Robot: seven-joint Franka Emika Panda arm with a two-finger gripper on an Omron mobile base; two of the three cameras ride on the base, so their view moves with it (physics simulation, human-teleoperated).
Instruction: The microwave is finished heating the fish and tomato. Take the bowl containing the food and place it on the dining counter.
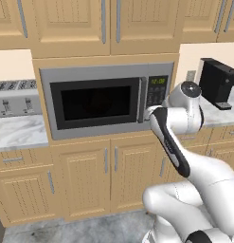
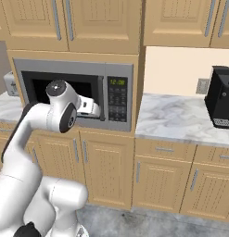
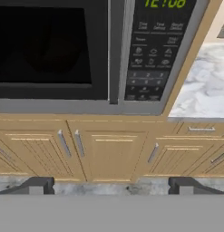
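Observation:
The microwave is built into the wooden cabinets, and its dark glass door is closed. Its vertical bar handle stands left of the control panel with green digits. My gripper is open with nothing between its fingers. It hovers just in front of the microwave's right side, at about handle height, and my hand points at the door. The bowl, the fish and the tomato are hidden behind the dark glass. The dining counter is out of view.
A silver toaster stands on the marble top left of the microwave. A black coffee machine stands on the marble top to the right. Wooden cabinet doors run below, with wall cabinets above.

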